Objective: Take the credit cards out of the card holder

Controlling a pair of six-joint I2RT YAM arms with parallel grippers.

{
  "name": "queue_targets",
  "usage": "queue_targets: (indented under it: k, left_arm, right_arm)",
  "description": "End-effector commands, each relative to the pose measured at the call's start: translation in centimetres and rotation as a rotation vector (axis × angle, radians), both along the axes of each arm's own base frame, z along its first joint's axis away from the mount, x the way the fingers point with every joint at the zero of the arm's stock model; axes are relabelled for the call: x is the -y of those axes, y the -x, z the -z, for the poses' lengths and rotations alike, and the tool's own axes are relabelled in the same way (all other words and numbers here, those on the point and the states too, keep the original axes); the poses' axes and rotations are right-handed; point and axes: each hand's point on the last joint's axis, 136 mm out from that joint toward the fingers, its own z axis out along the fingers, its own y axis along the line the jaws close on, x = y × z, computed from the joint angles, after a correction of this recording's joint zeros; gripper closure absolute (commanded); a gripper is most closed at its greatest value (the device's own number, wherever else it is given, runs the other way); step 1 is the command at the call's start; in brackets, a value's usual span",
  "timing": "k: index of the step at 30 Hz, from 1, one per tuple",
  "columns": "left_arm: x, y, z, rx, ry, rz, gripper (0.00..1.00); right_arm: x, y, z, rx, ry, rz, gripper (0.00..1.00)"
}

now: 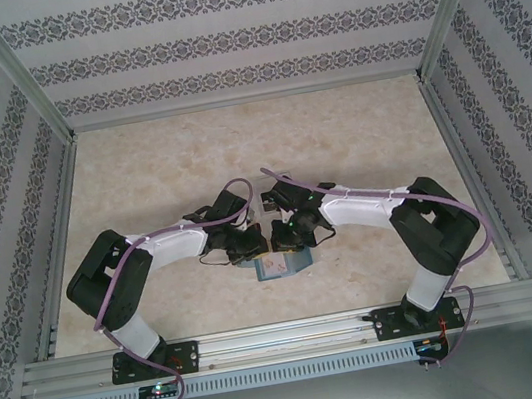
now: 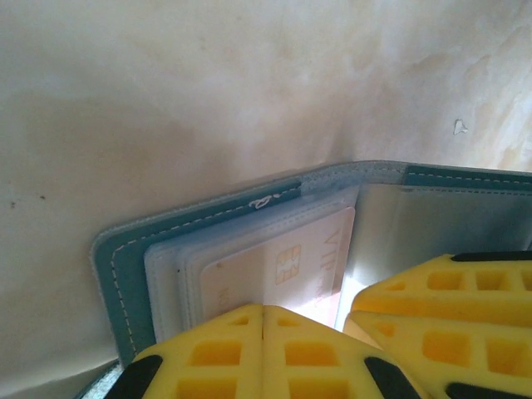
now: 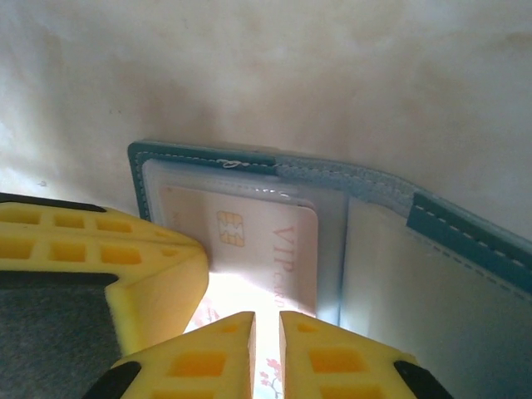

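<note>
Low over the open holder [image 3: 399, 283], the left pincer [image 2: 263, 353] is closed, and the right pincer [image 3: 266, 353] shows just a slit between its jaws; whether it grips anything I cannot tell. Just beyond its tips a chip card [image 3: 274, 249] sits tucked in a clear pocket, with the holder flat on the worktop [image 1: 337, 138], so removal looks barely begun.

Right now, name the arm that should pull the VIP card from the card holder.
Right. The right claw faces the VIP card end-on, fingers a slit apart at its near edge. The left claw is shut, seemingly pinning the card holder.
</note>
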Motion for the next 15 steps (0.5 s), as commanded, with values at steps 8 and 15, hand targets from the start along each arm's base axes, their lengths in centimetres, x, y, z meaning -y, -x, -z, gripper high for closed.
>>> queue_targets:
  k: [8,15]
  left_arm:
    - [0.1,0.5,0.7,-0.003,-0.013,0.021,1.0]
    - [0.2,0.5,0.7,-0.002,-0.012,0.023,1.0]
  right_arm:
    - [0.4,0.0,1.2,-0.026,0.021,-0.001,0.84]
    - [0.9,0.1,1.7,-0.029,0.054,-0.004,0.8]
